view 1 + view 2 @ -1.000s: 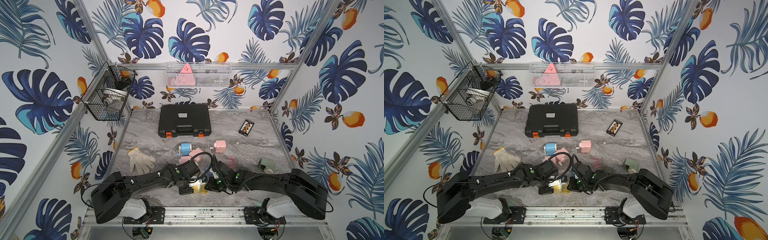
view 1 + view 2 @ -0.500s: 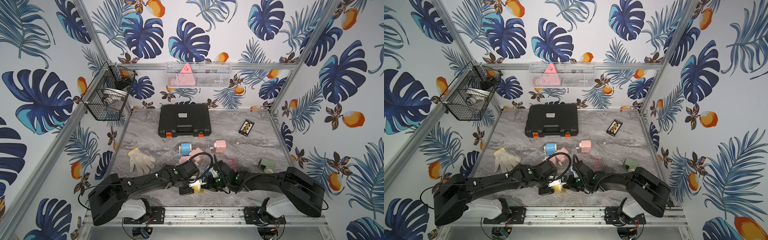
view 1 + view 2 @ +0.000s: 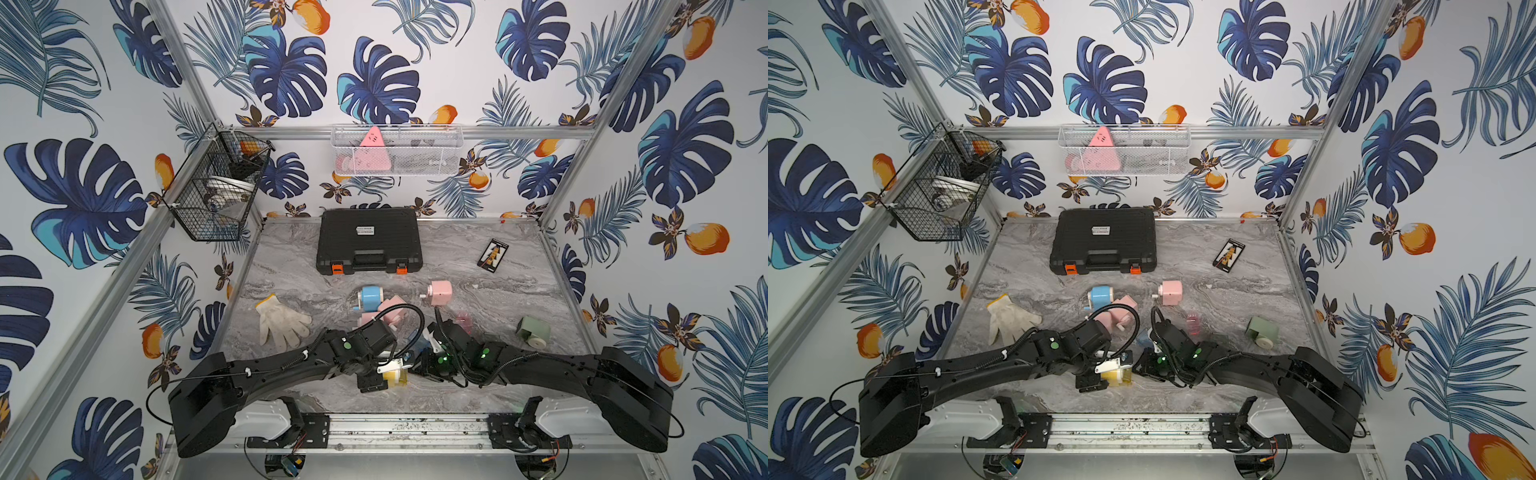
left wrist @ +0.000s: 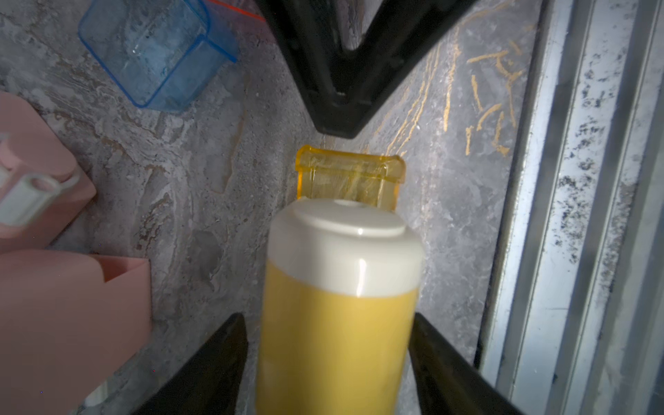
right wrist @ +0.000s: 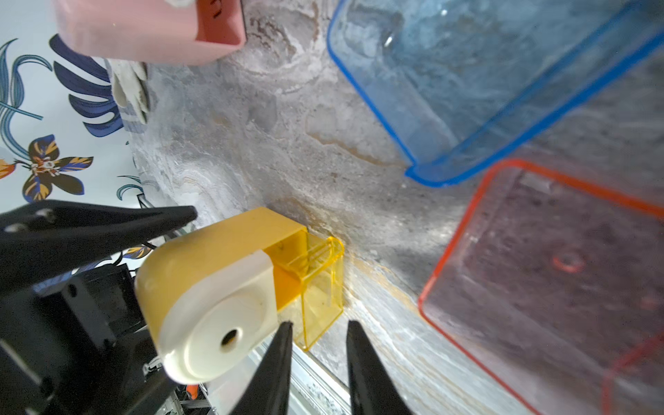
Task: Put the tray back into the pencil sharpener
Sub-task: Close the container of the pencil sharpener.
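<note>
Top views bright, even; wrist views fairly bright, fairly sharp; glare on pencil sharpener (image 4: 360,276).

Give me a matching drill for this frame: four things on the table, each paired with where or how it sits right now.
Things
1. yellow-and-white plastic pencil sharpener
2. clear yellow plastic tray
3. clear blue plastic tray
4. white fabric glove

Places and states
A. lying flat on the grey marbled table, away from both arms
B. empty, lying loose beside a clear red plastic tray
C. sticking partway out of a sharpener's end
D. between the open fingers of the left hand

Pairs: 1-D, 2-C, 3-B, 4-A
</note>
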Controlling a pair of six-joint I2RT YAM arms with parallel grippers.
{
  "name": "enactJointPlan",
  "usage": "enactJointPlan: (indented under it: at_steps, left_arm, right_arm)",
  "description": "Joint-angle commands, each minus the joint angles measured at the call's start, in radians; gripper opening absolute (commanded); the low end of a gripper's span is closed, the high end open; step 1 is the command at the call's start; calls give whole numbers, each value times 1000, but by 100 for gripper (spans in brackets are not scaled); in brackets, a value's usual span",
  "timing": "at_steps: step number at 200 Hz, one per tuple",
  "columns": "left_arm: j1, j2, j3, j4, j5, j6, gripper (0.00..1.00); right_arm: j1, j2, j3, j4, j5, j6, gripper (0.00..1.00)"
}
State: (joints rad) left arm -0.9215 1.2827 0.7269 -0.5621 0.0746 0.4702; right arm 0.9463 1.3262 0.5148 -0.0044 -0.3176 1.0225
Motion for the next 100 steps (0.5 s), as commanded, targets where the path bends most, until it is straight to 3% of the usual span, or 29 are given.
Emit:
enactJointPlan:
  at_steps: [1, 32, 100]
  left_arm:
    - [1, 12, 9, 3, 7, 32, 75]
    - [1, 34, 5, 47, 11, 59, 69]
    - [1, 56, -7, 57, 52, 64, 60]
  right_arm:
    - [0, 0, 1, -44, 20, -8, 19]
    - [2, 50, 12, 14, -17, -6, 7]
    - [3, 131, 25, 126, -75, 10, 3]
